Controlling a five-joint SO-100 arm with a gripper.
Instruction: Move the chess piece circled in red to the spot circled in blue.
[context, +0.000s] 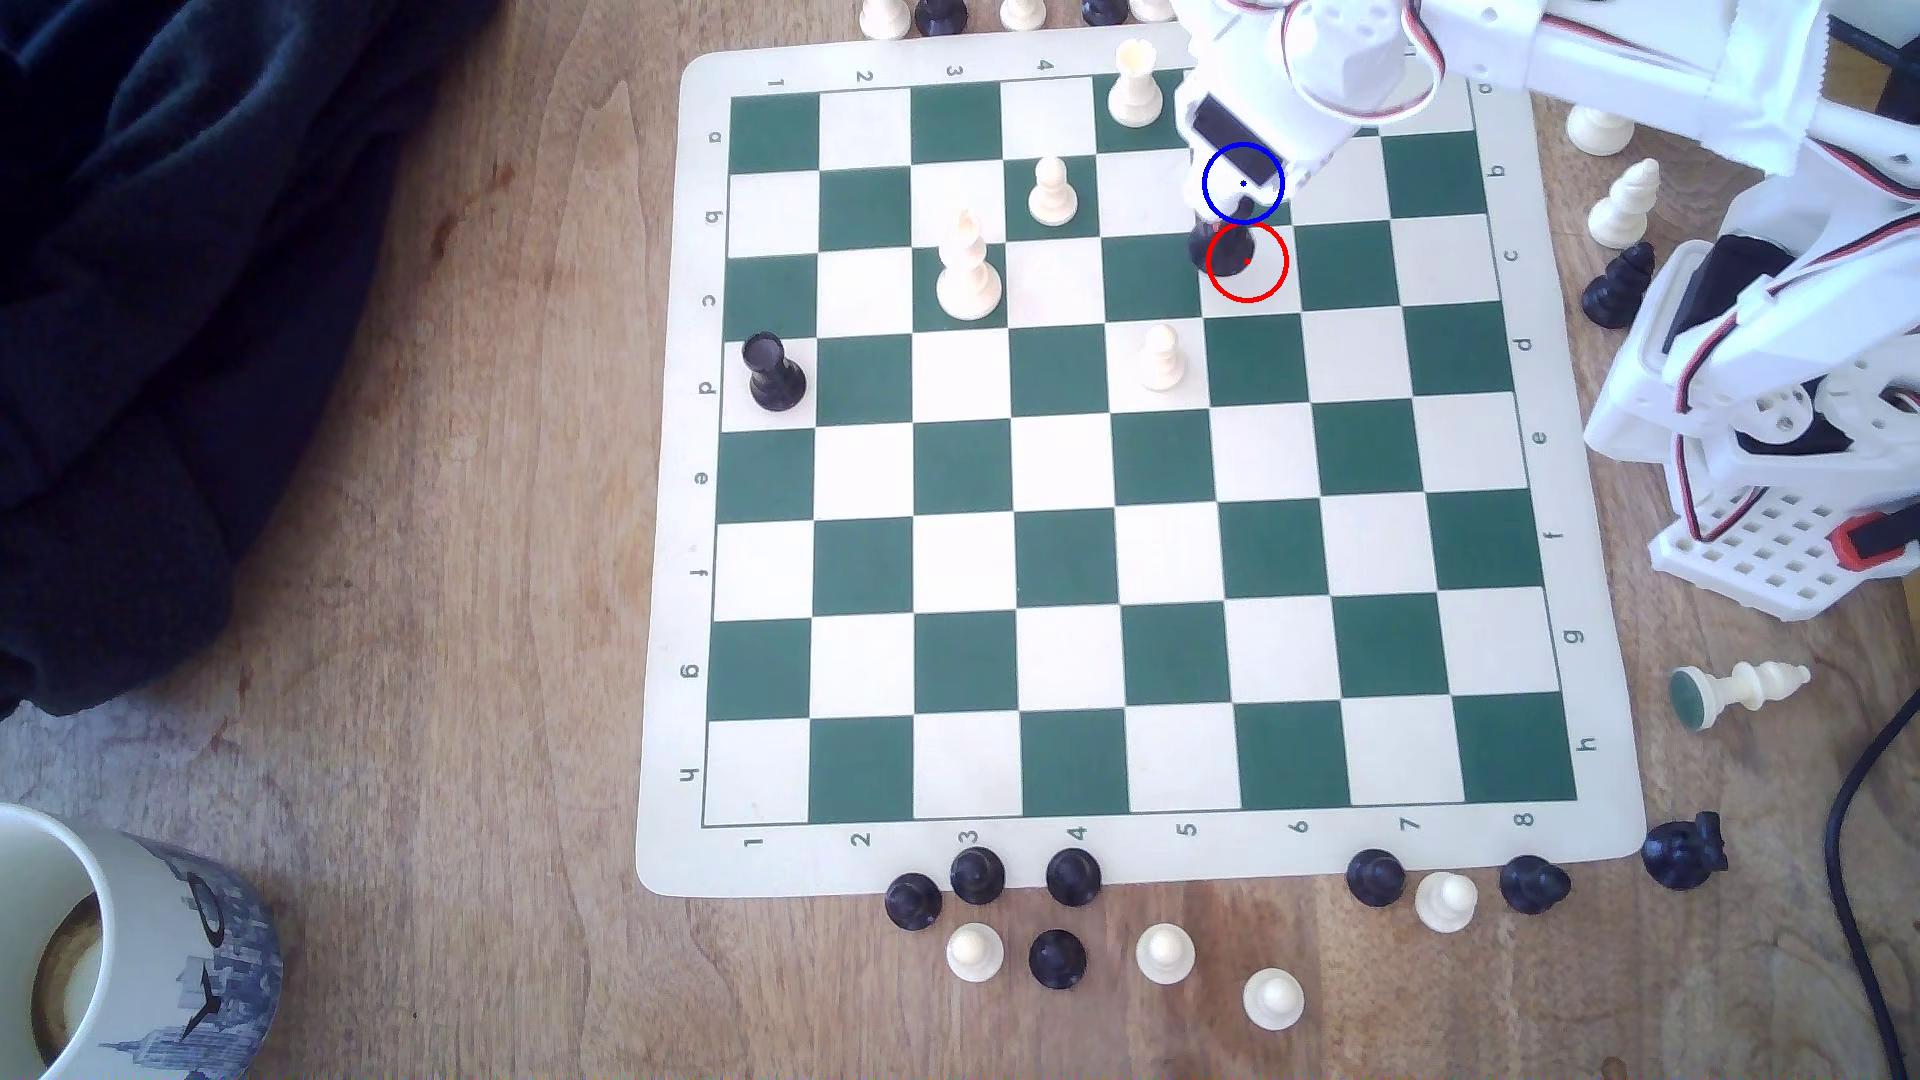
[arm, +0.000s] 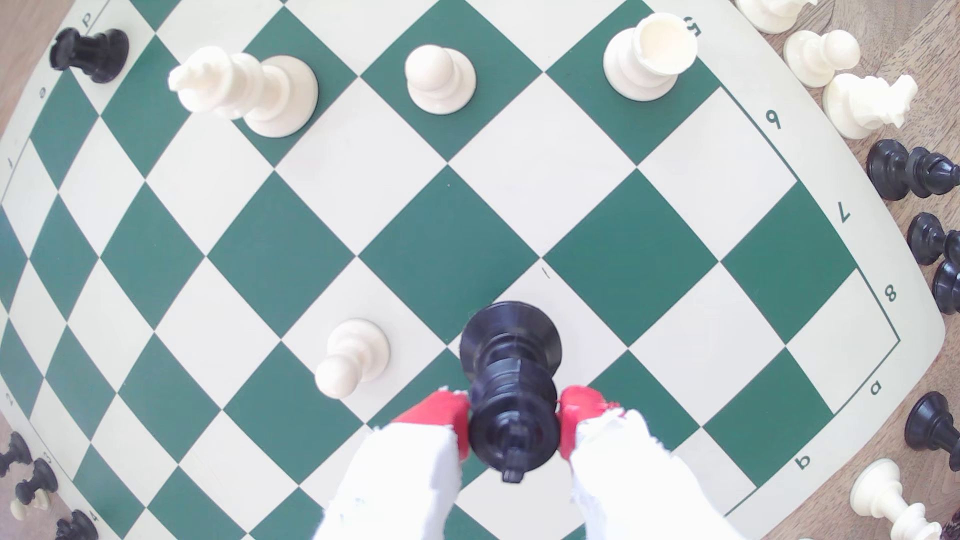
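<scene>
The chess piece (arm: 511, 394) is tall and black, with a wide round base. In the wrist view my gripper (arm: 514, 420) is shut on its head, a red pad pressing each side. The base (arm: 511, 332) hangs over or rests on a white square; I cannot tell which. In the exterior view the piece's base (context: 1226, 254) lies inside the red ring, with my gripper (context: 1231, 197) directly above it. The blue ring (context: 1243, 183) marking the spot is drawn over the gripper's body, one square further up the board. The green square under it is mostly hidden.
A white pawn (context: 1161, 358) stands one square away diagonally. Other white pieces (context: 968, 270) and a black rook (context: 774, 372) stand further off on the board (context: 1143, 862). Loose pieces line the board's edges. The arm's base (context: 1766, 467) sits at the exterior view's right, a mug (context: 135, 935) at the lower left.
</scene>
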